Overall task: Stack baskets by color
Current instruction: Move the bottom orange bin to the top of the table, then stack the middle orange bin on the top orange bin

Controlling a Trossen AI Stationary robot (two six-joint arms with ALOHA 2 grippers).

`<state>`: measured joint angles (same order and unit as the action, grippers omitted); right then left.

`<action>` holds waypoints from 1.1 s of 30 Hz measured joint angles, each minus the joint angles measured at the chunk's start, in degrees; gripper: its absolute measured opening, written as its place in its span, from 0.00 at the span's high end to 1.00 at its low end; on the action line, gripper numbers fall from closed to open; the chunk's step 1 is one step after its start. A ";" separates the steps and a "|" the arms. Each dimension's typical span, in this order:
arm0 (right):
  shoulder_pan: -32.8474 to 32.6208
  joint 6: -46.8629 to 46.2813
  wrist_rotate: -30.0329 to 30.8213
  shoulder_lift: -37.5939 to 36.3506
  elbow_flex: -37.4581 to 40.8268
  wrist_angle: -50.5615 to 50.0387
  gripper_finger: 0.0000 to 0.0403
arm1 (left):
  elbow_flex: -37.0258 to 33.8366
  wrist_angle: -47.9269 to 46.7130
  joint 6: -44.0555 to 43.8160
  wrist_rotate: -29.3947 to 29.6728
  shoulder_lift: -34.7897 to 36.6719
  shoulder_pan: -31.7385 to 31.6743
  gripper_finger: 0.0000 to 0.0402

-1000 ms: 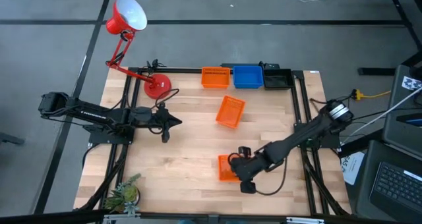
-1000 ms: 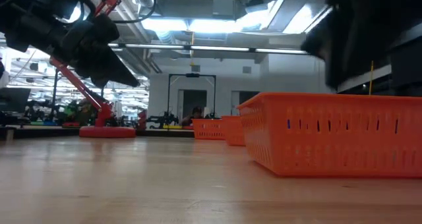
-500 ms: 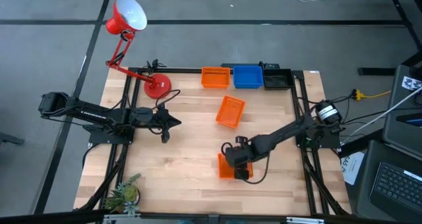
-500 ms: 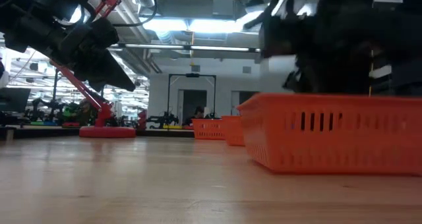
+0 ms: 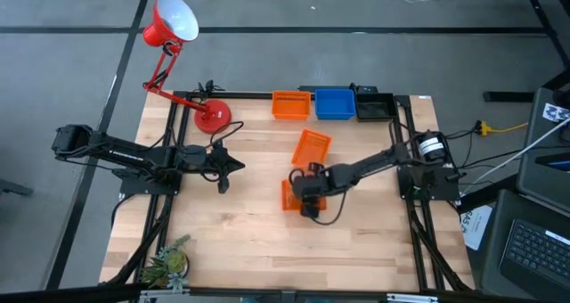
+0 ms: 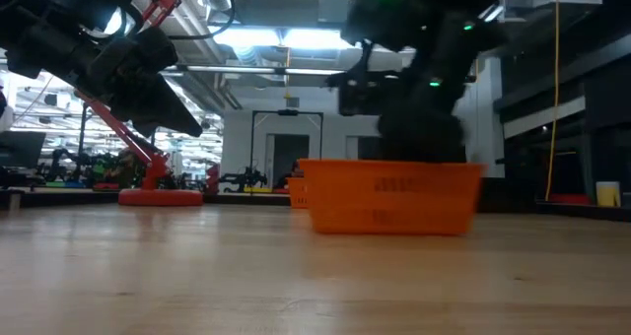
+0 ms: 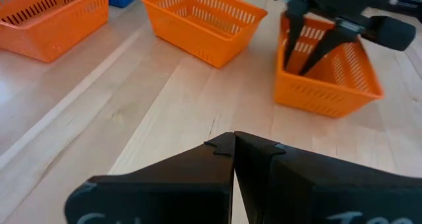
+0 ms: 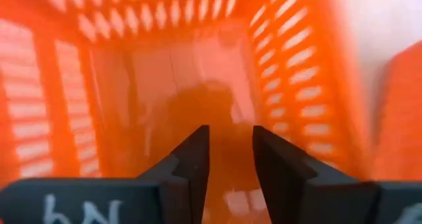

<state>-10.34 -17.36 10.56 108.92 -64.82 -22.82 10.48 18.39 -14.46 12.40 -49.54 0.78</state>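
Three baskets stand in a row at the far edge: orange [image 5: 290,104], blue [image 5: 335,104] and black [image 5: 374,106]. A second orange basket [image 5: 312,150] sits askew mid-table. Just nearer lies a third orange basket [image 5: 289,196], flat on its base. My right gripper [image 8: 231,135] is open, its fingers reaching down inside this basket. My left gripper [image 5: 242,167] is shut on nothing and hangs above the table's left half. My right gripper has both fingers inside the near orange basket, coming from above and slanting from the table's right. Both fingers stand clear of the end wall [image 7: 278,59] toward the table's left. The basket's floor [image 8: 231,85] shows between the fingers. The basket stays on the table.
A red desk lamp [image 5: 212,116] stands at the far left corner with its head out past the edge. A small plant [image 5: 167,260] sits at the near left corner. Bare wood lies along the near edge and on the left half.
My right gripper has swung from the near right part of the table toward the far edge and the left, sinking a little. The orange basket has slid along the table with it and now sits just short of the askew orange basket.
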 joint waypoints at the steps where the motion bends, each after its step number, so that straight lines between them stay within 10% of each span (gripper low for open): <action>1: 0.81 -0.42 0.59 0.00 0.00 1.75 0.71 | 0.00 0.00 0.01 0.00 0.00 0.00 1.00; 17: 5.99 4.58 10.98 -0.03 -5.81 13.06 0.71 | 0.00 0.00 0.02 0.02 0.00 0.00 1.00; 26: 2.04 13.39 21.08 -2.16 -24.90 -21.93 0.71 | -0.04 4.78 -0.24 0.04 0.00 0.00 1.00; 33: -1.39 1.91 21.13 -7.66 -22.44 -42.51 0.71 | -0.04 9.07 1.34 0.04 0.00 0.02 1.00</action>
<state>-11.73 -15.44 31.70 101.26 -87.25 -65.33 10.44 27.47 -13.12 12.45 -49.54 0.80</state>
